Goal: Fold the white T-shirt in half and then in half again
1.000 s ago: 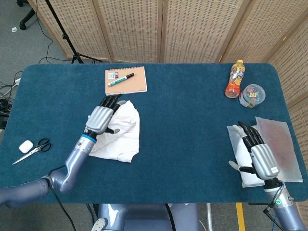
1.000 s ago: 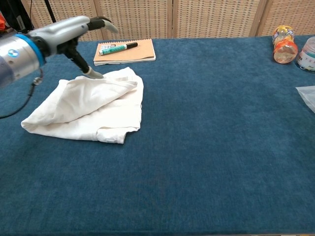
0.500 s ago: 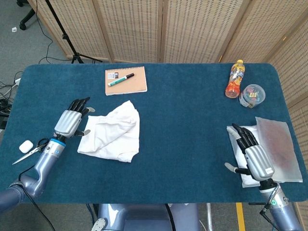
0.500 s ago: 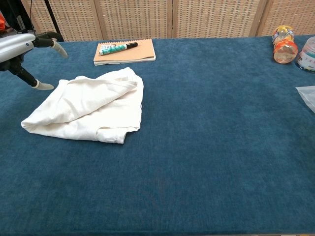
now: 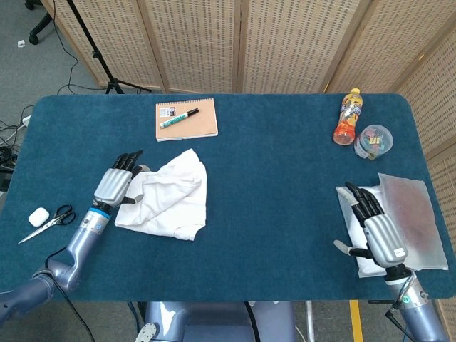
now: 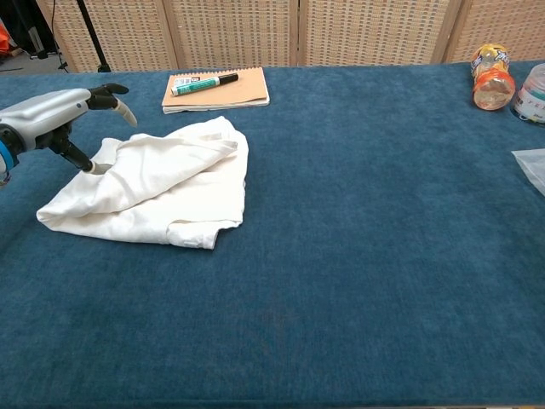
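Note:
The white T-shirt (image 5: 169,194) (image 6: 162,187) lies folded into a rumpled bundle on the left half of the blue table. My left hand (image 5: 117,185) (image 6: 60,119) hovers at the shirt's left edge with fingers spread; its thumb tip reaches the cloth's edge and it holds nothing. My right hand (image 5: 376,228) hovers, fingers extended, above a white sheet at the table's right edge, far from the shirt; the chest view does not show it.
A notebook (image 5: 187,118) (image 6: 215,89) with a green marker (image 5: 178,117) lies behind the shirt. Scissors (image 5: 48,222) and a small white case (image 5: 38,216) sit at the left edge. An orange bottle (image 5: 347,116) lies and a clear tub (image 5: 373,142) stands far right, a plastic sheet (image 5: 410,217) beside my right hand.
My left hand swung out left from above the shirt, then came back lower to its left edge. The shirt lies as it was. The right hand barely shifted.

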Action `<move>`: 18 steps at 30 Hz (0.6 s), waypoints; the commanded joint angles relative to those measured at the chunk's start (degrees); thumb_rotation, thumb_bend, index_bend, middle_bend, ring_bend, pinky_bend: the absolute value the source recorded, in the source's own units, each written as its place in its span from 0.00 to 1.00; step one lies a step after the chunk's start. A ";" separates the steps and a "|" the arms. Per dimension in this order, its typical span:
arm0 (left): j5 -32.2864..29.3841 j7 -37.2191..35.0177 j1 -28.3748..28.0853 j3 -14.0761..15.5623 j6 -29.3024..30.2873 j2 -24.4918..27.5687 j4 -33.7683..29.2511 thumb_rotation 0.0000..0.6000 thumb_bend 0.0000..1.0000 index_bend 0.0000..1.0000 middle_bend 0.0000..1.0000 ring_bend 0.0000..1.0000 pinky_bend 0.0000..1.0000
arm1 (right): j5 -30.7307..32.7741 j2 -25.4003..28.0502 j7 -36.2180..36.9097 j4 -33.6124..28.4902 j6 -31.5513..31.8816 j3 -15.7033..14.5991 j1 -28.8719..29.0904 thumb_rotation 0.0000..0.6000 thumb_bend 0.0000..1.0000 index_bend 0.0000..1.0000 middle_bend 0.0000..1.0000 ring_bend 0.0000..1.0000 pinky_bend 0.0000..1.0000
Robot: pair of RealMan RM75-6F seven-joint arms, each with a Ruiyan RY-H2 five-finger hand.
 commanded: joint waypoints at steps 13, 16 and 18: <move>-1.24 2.14 -0.40 -1.67 -1.23 -3.48 2.43 1.00 0.36 0.46 0.00 0.00 0.00 | 0.07 0.28 0.46 -0.12 0.05 -0.01 -0.06 1.00 0.00 0.00 0.00 0.00 0.05; -1.21 2.27 -0.30 -1.77 -1.18 -3.57 2.68 1.00 0.37 0.49 0.00 0.00 0.00 | 0.04 0.32 0.47 -0.18 0.02 -0.04 -0.06 1.00 0.00 0.00 0.00 0.00 0.05; -0.97 1.97 -0.19 -1.81 -0.80 -3.39 2.53 1.00 0.38 0.51 0.00 0.00 0.00 | 0.05 0.32 0.45 -0.20 -0.01 -0.05 -0.05 1.00 0.00 0.00 0.00 0.00 0.05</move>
